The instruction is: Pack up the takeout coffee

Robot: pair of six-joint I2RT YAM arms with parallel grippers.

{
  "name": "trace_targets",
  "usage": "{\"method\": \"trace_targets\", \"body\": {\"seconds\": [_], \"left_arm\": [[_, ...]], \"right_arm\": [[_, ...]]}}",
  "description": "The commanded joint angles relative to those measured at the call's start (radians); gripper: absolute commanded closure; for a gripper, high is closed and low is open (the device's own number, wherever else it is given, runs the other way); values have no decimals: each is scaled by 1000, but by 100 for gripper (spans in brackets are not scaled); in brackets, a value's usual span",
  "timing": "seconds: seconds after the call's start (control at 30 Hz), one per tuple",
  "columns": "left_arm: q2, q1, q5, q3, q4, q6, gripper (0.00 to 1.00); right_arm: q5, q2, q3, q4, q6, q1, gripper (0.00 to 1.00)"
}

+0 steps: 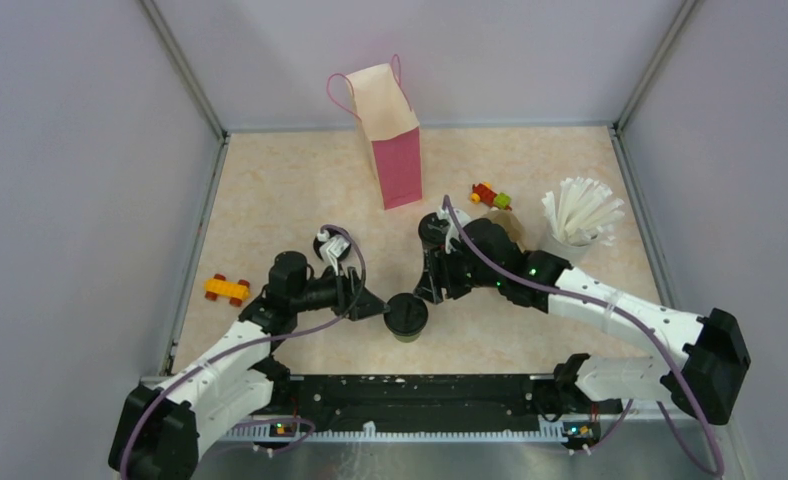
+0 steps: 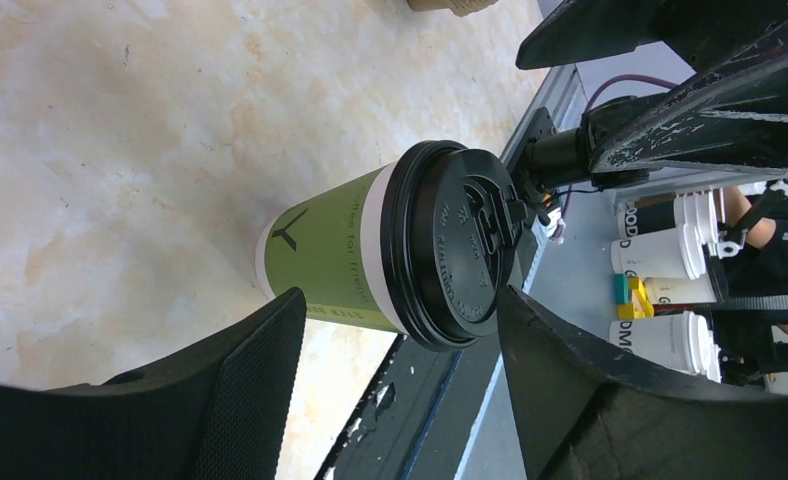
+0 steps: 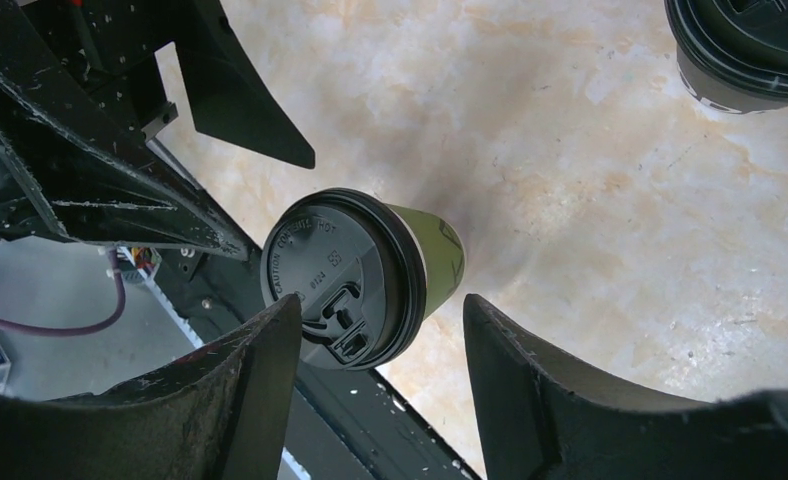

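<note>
One takeout coffee cup (image 1: pixel 407 316), green with a white band and a black lid, stands upright near the table's front edge (image 2: pixel 330 250) (image 3: pixel 410 270). My left gripper (image 1: pixel 377 304) is just left of it and open, its fingertips (image 2: pixel 270 350) short of the cup and on either side of it. My right gripper (image 1: pixel 432 291) reaches in from the upper right, also open; one fingertip (image 3: pixel 270 340) overlaps the lid's edge and the other stands apart from the cup. A second lidded cup (image 3: pixel 745 50) shows at the corner of the right wrist view.
A pink paper bag (image 1: pixel 395 150) stands open at the back centre. A brown pulp carrier (image 1: pixel 513 222) is mostly hidden behind my right arm, beside a cup of white straws (image 1: pixel 578 215). Toy bricks (image 1: pixel 492 196) lie near it, and a yellow toy car (image 1: pixel 227 289) at the left.
</note>
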State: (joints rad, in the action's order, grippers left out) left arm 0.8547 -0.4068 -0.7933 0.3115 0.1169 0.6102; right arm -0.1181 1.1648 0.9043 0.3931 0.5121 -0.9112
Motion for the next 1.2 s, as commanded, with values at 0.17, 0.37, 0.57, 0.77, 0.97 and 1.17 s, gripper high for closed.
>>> {"method": "trace_targets", "body": {"seconds": [0.17,0.37,0.57,0.77,0.97,1.17], "left_arm": [[62,-19,-6,-6,124,-3,30],[85,-28,0,-8,137,-6,31],[103,-35,55,-9,97,-28,35],[135,-43,89,-7,58,-64,43],[151,-51,107,1,43,-87,45],[190,-56,126,10,13,-109,47]], "right_arm": [[-71,32,-21,-77,-38,32,41],[-88,43,-40,-95,-46,39,41],[-100,58,-71,-126,-42,47,41],[-110,64,-90,-144,-37,55,42],[-112,65,-96,-155,-34,57,43],[-113,70,-134,-191,-23,58,45]]}}
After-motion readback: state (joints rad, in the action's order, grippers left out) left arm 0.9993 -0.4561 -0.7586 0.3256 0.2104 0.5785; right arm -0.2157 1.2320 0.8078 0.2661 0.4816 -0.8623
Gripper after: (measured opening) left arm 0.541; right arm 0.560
